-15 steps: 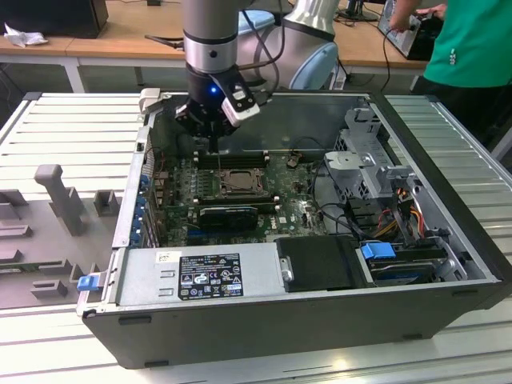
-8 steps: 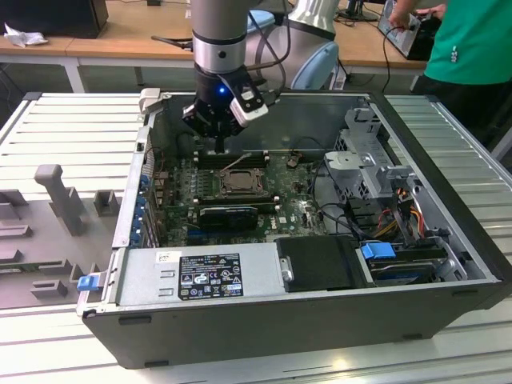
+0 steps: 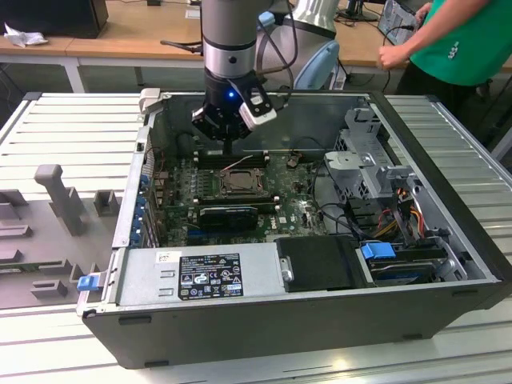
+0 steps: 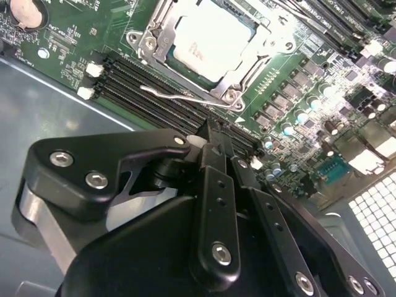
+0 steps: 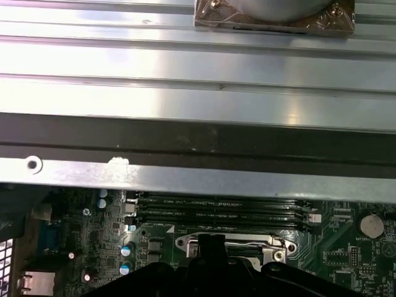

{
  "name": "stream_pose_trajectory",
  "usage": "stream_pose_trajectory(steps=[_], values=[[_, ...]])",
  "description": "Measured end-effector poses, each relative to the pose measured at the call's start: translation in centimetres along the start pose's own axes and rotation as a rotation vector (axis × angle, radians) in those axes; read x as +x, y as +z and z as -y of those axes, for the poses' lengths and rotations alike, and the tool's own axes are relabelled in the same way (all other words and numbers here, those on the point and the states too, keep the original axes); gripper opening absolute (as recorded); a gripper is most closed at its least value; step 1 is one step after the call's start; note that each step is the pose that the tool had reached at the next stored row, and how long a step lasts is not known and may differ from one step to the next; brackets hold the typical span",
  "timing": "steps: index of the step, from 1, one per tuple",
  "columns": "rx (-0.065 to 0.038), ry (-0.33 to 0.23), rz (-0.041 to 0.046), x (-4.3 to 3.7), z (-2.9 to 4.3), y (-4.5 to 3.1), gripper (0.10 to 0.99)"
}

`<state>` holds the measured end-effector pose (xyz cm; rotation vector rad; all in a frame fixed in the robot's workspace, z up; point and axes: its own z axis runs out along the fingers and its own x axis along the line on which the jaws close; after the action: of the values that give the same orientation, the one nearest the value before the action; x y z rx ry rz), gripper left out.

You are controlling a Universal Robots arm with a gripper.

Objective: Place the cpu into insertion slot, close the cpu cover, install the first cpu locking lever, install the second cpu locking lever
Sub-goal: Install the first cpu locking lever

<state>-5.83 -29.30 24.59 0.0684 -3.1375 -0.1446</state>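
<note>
- Cpu (image 4: 204, 46): pale silvery face, seated in the insertion slot (image 4: 151, 46) on the green motherboard (image 4: 291, 86), framed by the cpu cover (image 4: 244, 73) lying flat over it.
- Locking lever (image 4: 176, 94): thin wire along the socket edge, beside the RAM slots (image 4: 142, 93).
- Pincer (image 4: 213, 133): clenched, empty, over the RAM slots just beside the socket.
- Computer case (image 3: 448, 144): open, lying on the tabletop (image 3: 48, 128).

Exterior view high, far, wrist views close, sharing insertion slot (image 4: 207, 46).
</note>
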Motion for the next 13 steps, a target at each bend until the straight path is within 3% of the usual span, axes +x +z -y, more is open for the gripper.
stream_pose_trajectory(steps=[7, 9, 13], values=[[-0.004, 0.0, 0.0003, -0.33, 0.05, 0.39, 0.106], [-0.009, 0.001, 0.0004, -1.04, 0.14, 0.95, 0.106], [-0.009, 0.001, 0.0006, -1.34, 0.22, 1.72, 0.106]])
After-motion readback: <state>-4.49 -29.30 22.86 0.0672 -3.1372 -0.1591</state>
